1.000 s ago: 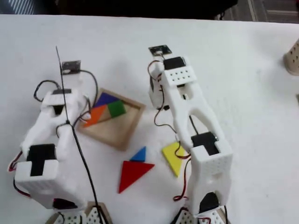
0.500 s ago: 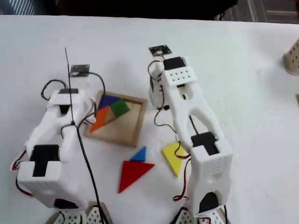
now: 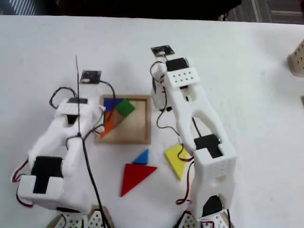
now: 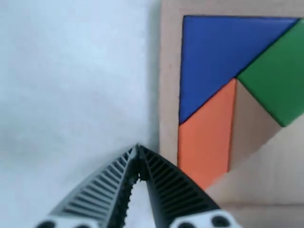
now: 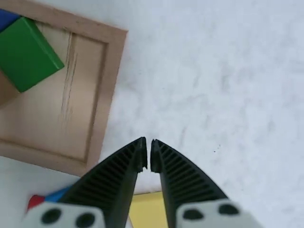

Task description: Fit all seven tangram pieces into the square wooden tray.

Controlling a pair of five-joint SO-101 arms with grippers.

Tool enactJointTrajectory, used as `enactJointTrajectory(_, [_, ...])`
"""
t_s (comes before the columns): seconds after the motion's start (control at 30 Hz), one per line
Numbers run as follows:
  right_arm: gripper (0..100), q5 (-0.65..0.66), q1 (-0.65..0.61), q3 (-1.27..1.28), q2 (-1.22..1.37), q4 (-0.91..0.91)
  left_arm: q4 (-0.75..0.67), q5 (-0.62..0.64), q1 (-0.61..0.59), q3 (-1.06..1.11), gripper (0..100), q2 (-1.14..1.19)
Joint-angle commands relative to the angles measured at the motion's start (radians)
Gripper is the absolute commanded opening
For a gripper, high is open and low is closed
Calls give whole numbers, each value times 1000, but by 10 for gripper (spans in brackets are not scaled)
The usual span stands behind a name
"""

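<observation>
We count four home: a large blue triangle (image 3: 110,102), green square (image 3: 125,107), orange piece (image 3: 108,124) and small plain wooden triangle, clustered in one corner of the square wooden tray (image 3: 148,121). A small blue triangle (image 3: 141,157), red triangle (image 3: 134,175) and yellow piece (image 3: 175,160) lie loose on the white worktop (image 3: 237,71) nearby (much left, we judge). The left tool (image 4: 138,151) is closed and empty beside the tray's rim, and the right tool (image 5: 147,145) is closed and empty too. Beyond the far edge, darkness.

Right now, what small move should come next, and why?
Probably the right gripper should open and draw back toward the yellow piece. It is shut over bare table beside the tray, the yellow piece lies close by, and the red triangle and small blue triangle also lie outside.
</observation>
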Motion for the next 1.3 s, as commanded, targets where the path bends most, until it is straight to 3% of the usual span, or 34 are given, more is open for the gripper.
enactJointTrajectory(0.0, [17, 12, 2, -2, -70, 1, -68, 2, 50, 66, 24, -79])
enactJointTrajectory(0.27, [17, 3, -113, 241, -182, -44, -295, 11, -143, 64, 24, -113])
enactJointTrajectory(0.53, [17, 38, -148, 740, -553, -331, -318, 11, -156, 64, 24, -113])
enactJointTrajectory(0.7, [68, -130, -185, 936, -696, -479, -318, 11, -156, 64, 24, -113])
enactJointTrajectory(0.87, [214, -264, -318, 988, -700, -498, -361, 11, -188, 63, 24, -111])
enactJointTrajectory(1.07, [226, -359, -386, 967, -605, -530, -382, 11, -203, 63, 24, -111])
enactJointTrajectory(1.27, [227, -402, -421, 827, -415, -432, -384, 11, -205, 41, 24, -108])
